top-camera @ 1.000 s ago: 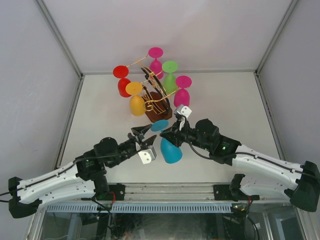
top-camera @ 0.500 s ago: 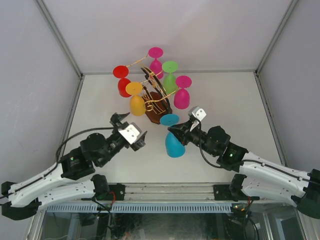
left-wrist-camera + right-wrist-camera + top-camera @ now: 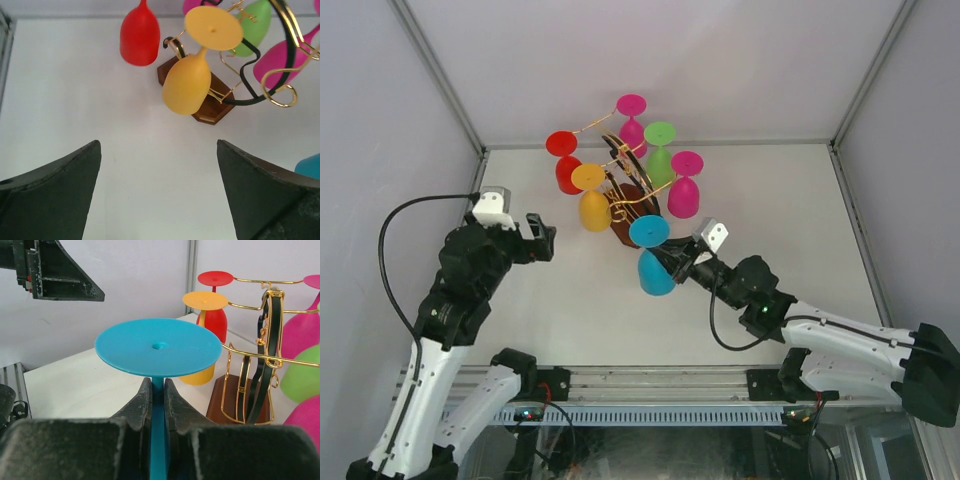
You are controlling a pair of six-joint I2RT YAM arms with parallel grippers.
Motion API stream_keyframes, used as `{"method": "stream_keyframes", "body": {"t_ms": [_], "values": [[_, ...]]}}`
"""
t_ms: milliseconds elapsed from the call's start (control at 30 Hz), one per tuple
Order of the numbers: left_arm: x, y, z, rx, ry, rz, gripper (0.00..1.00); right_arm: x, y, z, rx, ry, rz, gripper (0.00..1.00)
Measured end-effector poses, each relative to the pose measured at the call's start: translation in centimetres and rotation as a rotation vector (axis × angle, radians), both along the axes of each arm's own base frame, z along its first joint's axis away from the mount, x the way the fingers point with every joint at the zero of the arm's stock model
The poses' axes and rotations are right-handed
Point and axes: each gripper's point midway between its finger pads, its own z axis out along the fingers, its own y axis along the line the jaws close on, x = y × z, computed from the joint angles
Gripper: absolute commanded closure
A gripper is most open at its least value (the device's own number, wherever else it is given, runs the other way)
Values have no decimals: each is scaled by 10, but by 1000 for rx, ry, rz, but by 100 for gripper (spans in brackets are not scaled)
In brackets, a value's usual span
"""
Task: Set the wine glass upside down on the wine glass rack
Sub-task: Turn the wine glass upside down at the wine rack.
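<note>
A blue wine glass (image 3: pixel 655 272) hangs upside down, foot (image 3: pixel 158 347) on top. My right gripper (image 3: pixel 157 382) is shut on its stem just under the foot, bowl hidden below the fingers. It hovers at the near side of the wine glass rack (image 3: pixel 628 208), a gold wire stand on a brown base (image 3: pixel 212 97). A gold arm (image 3: pixel 250 355) reaches out just right of the blue foot, apart from it. My left gripper (image 3: pixel 540 238) is open and empty at the left, well away from the rack; its fingers (image 3: pixel 60 190) frame bare table.
Several glasses hang upside down on the rack: red (image 3: pixel 565 165), yellow (image 3: pixel 592 200), magenta (image 3: pixel 632 118), green (image 3: pixel 661 150) and pink (image 3: pixel 685 185). The yellow one (image 3: pixel 205 302) hangs just behind the blue foot. Grey walls close in the white table (image 3: pixel 790 200).
The left gripper let go of the blue glass, opened wide and drew back far to the left. The right gripper carried the glass up and toward the rack.
</note>
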Motion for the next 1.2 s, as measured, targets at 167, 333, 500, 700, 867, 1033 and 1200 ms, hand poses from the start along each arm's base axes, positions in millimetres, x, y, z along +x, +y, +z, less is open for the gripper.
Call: {"method": "stream_keyframes", "body": {"t_ms": [167, 333, 500, 700, 867, 1033, 1200], "values": [[-1, 8, -33, -95, 131, 50, 0, 10, 7, -8, -11, -15, 14, 100], [-9, 6, -59, -119, 231, 61, 0, 25, 4, -9, 4, -23, -5, 100], [-17, 7, -73, -122, 252, 67, 0, 37, 7, -19, -10, -26, -14, 100], [-31, 14, -74, -131, 183, 74, 0, 49, 13, -34, -34, -28, -15, 100], [-31, 23, -73, -110, 159, 108, 0, 57, 17, -42, -41, -40, -15, 100], [-32, 25, -87, -92, 191, 122, 0, 65, 23, -39, -42, -63, -14, 100], [-34, 27, -91, -90, 175, 126, 0, 74, 27, -29, -29, -95, -14, 100]]}}
